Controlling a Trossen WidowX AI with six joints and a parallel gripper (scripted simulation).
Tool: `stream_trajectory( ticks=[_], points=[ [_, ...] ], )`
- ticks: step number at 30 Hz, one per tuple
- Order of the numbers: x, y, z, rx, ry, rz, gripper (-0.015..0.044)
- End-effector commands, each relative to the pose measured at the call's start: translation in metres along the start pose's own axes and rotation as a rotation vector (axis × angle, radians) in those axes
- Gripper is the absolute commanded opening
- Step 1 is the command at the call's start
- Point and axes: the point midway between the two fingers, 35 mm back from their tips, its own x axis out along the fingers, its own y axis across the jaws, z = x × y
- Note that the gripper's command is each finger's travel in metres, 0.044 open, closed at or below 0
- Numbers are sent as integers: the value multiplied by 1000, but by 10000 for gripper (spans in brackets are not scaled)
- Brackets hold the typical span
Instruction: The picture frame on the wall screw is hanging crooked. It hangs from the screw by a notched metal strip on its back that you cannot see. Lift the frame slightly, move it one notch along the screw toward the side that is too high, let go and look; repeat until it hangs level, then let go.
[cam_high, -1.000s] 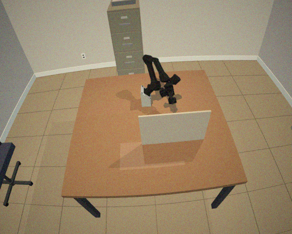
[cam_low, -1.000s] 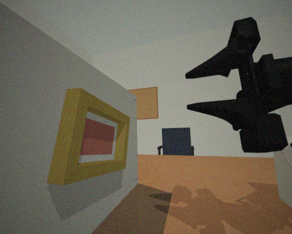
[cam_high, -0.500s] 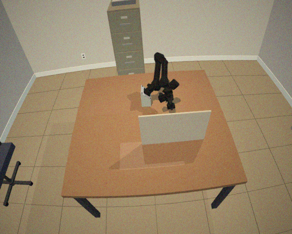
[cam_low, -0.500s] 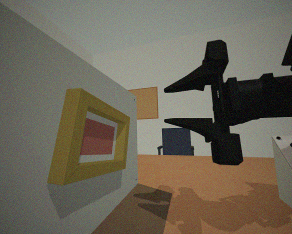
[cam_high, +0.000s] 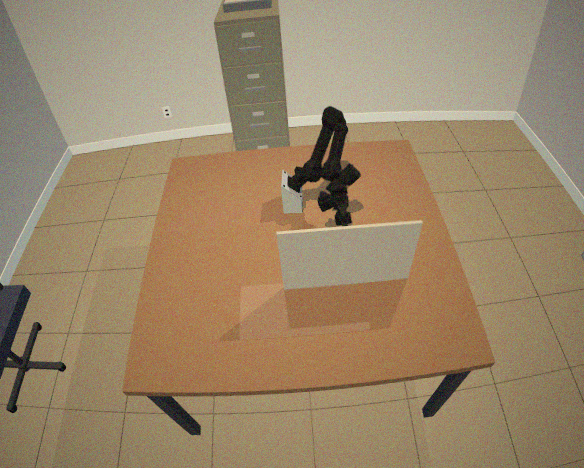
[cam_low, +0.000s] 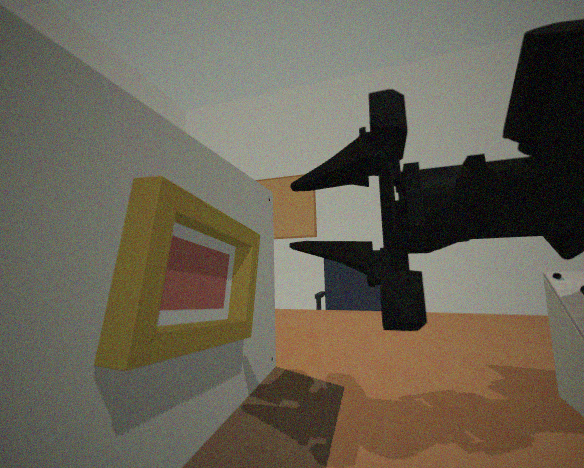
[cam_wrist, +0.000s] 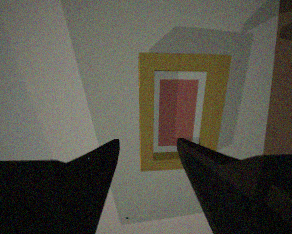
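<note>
The picture frame (cam_low: 145, 280) (cam_wrist: 147, 110) has a thick gold border around a white mat and a red picture. It hangs crooked on the front of the upright grey panel (cam_high: 350, 255) (cam_low: 60, 200) (cam_wrist: 115, 100); in the exterior view its left, nearer side stands higher and its right, far side lower. The panel hides the frame in the top view. The screw and notched strip are hidden. My gripper (cam_low: 291, 215) (cam_wrist: 148, 143) is open and empty, one finger above the other, in front of the panel and clear of the frame. In the wrist view one fingertip overlaps the picture's lower part.
The panel stands on the wooden table (cam_high: 210, 300) (cam_low: 450, 345). The arm's pale base (cam_high: 292, 202) (cam_low: 565, 340) stands behind the gripper. A filing cabinet (cam_high: 255, 90), a dark chair (cam_high: 15, 310) and a cork board (cam_low: 297, 215) are farther off.
</note>
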Motion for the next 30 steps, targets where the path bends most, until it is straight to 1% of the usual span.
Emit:
stream_trajectory(
  ticks=[1,3,5,22,30],
  points=[
    [28,1,-1,1,5,3,260],
    [42,0,2,0,6,3,260],
    [47,-1,3,0,6,3,260],
    [47,-1,3,0,6,3,260],
    [57,0,3,0,6,3,260]
  ],
)
